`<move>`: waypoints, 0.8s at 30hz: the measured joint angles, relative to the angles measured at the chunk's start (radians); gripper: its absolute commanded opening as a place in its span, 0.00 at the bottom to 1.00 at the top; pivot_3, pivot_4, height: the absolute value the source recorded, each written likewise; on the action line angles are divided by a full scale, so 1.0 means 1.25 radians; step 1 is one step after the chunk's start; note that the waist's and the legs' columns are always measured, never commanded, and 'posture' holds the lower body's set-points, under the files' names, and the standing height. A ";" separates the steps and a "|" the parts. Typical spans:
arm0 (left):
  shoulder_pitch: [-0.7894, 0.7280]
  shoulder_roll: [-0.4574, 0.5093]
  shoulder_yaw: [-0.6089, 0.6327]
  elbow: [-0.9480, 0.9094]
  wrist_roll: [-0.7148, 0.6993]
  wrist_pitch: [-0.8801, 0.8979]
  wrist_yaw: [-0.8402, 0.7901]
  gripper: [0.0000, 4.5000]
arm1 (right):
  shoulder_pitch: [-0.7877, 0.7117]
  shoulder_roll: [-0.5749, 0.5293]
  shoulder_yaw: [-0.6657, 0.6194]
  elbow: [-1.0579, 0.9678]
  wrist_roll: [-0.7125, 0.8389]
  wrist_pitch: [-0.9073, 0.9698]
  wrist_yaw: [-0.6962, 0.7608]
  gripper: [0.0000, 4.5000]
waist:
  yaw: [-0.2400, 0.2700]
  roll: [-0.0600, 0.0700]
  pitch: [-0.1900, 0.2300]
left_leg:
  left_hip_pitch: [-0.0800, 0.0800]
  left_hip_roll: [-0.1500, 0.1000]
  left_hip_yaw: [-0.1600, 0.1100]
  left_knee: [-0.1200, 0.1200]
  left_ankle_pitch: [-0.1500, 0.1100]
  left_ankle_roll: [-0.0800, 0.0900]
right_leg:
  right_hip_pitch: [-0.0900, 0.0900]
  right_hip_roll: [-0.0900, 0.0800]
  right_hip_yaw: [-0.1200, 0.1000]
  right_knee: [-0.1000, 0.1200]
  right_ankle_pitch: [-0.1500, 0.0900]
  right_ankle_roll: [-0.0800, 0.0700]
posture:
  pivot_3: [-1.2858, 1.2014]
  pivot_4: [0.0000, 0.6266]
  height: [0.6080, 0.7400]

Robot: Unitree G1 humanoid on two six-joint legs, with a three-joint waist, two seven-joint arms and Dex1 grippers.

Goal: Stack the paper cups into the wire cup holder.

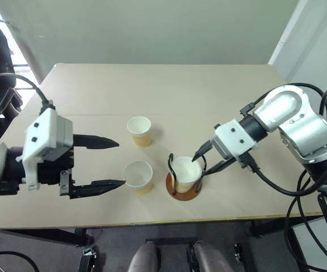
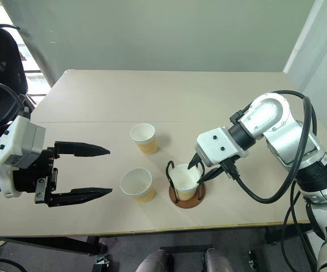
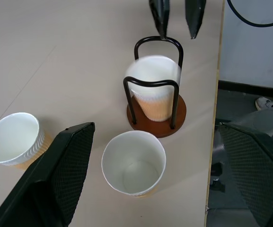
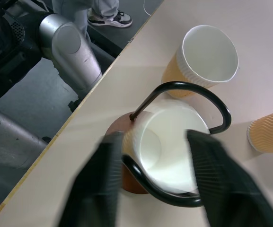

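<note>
1. The nearer loose paper cup (image 1: 138, 176) stands upright on the bench (image 1: 152, 90), just to the right of the left tool (image 1: 113, 163); its rim sits almost at the tip of that tool's near finger, and its long axis is vertical, mouth up
2. The left tool is spread wide and holds nothing; it points level towards the right, so I judge it the arm better placed for this cup
3. The farther loose cup (image 1: 139, 131) stands upright too, a little beyond the first and well apart from the holder
4. One cup (image 1: 186, 173) already sits inside the wire cup holder (image 1: 183, 190), between its black loops, at the near right of the bench
5. The right tool (image 1: 214, 158) hovers at this cup's rim with its fingers parted on either side, gripping nothing that I can see
6. The bench is a plain pale top, bare apart from these things; a pale wall stands behind it, and dark floor shows at its near edge
</note>
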 measured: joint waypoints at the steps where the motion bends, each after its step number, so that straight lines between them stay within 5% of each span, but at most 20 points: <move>1: -0.001 0.000 -0.001 0.002 0.002 -0.002 -0.001 1.00 | 0.000 0.000 0.000 0.000 -0.001 0.000 0.000 0.74 | 0.000 0.000 0.000 | 0.000 0.000 0.000 0.000 0.000 0.000 | 0.000 0.000 0.000 0.000 0.000 0.000 | 0.52 0.24 1.00; 5: 0.008 0.034 -0.051 0.007 0.051 -0.037 -0.034 1.00 | 0.000 -0.005 -0.012 0.022 -0.012 0.008 -0.003 0.99 | 0.000 0.000 0.000 | 0.000 0.000 0.000 0.000 0.000 0.000 | 0.000 0.000 0.000 0.000 0.000 0.000 | 0.52 0.24 1.00; 9: 0.024 0.056 -0.118 0.025 0.107 -0.082 -0.081 1.00 | -0.004 -0.046 -0.099 0.078 0.011 0.051 -0.014 0.99 | 0.002 0.000 0.000 | -0.001 0.000 0.000 0.000 0.000 0.000 | -0.001 0.000 0.000 0.000 0.000 0.000 | 0.52 0.24 1.00; 15: -0.014 0.086 -0.272 0.089 0.212 -0.177 -0.143 1.00 | 0.010 -0.173 -0.379 0.136 0.191 0.209 -0.020 0.99 | 0.013 -0.001 0.000 | -0.003 0.000 0.000 -0.001 -0.001 -0.002 | -0.003 0.000 0.000 -0.001 -0.001 -0.002 | 0.52 0.24 1.00; 24: -0.185 0.035 -0.482 0.149 0.263 -0.223 -0.218 1.00 | 0.147 -0.230 -0.581 -0.038 0.389 0.382 -0.118 0.99 | 0.005 0.000 0.000 | -0.002 0.000 0.000 -0.001 -0.001 -0.003 | -0.003 0.001 0.000 0.000 -0.001 -0.001 | 0.52 0.24 1.00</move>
